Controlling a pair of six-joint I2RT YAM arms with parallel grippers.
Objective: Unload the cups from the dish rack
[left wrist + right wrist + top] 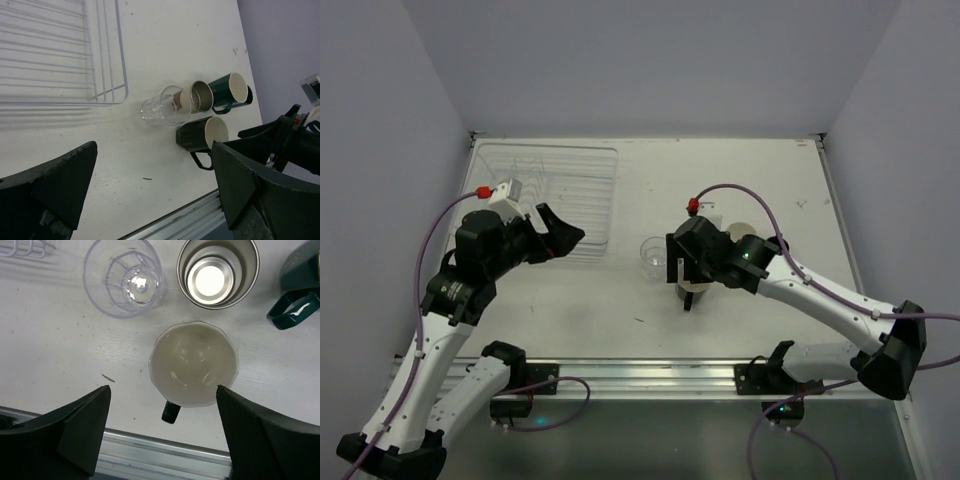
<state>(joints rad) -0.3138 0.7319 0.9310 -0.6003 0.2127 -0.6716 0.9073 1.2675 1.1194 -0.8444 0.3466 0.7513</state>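
Observation:
The clear ribbed dish rack (552, 190) lies at the far left and no cup shows in it; its corner shows in the left wrist view (107, 75). Five cups stand together on the table: a clear plastic cup (123, 277), a cream cup with a brown band and a metal inside (217, 272), a dark teal mug (300, 285), another dark cup beyond it, and a black mug (194, 365) with a cream inside. My right gripper (163, 388) is open straight above the black mug, one finger on each side. My left gripper (155, 147) is open and empty beside the rack's near right corner. No blue cup is in view.
The same cups show in the left wrist view, with the clear cup (160, 107) nearest the rack and the black mug (200, 134) nearest the metal rail (650, 375) along the table's front edge. Grey walls close in the table.

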